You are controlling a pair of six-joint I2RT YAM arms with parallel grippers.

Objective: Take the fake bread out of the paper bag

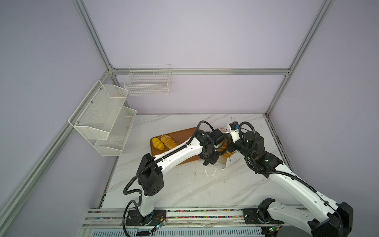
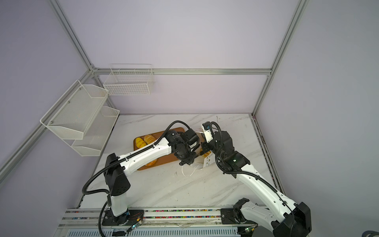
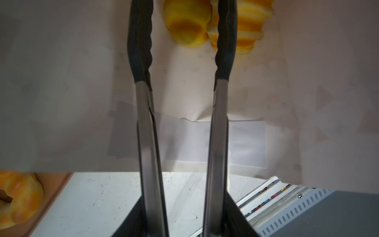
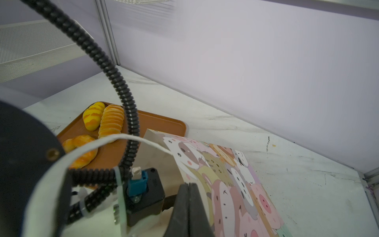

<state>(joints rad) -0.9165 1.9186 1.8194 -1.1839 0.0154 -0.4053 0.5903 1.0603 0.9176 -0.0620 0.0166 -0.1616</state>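
Left wrist view shows the left gripper (image 3: 183, 18), its long rubber-tipped steel fingers (image 3: 141, 41) parted and empty, inside the white-lined paper bag (image 3: 61, 102) near glossy ridged fake bread (image 3: 187, 22), while the right gripper (image 4: 188, 190) clamps the bag's printed wall.

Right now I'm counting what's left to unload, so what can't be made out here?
How much fake bread remains in the paper bag: left wrist view shows two pieces, cut off by its edge; in both top views the left arm and right arm cover most of it.
Tips of the left gripper: cut off too, so contact with bread is unclear.
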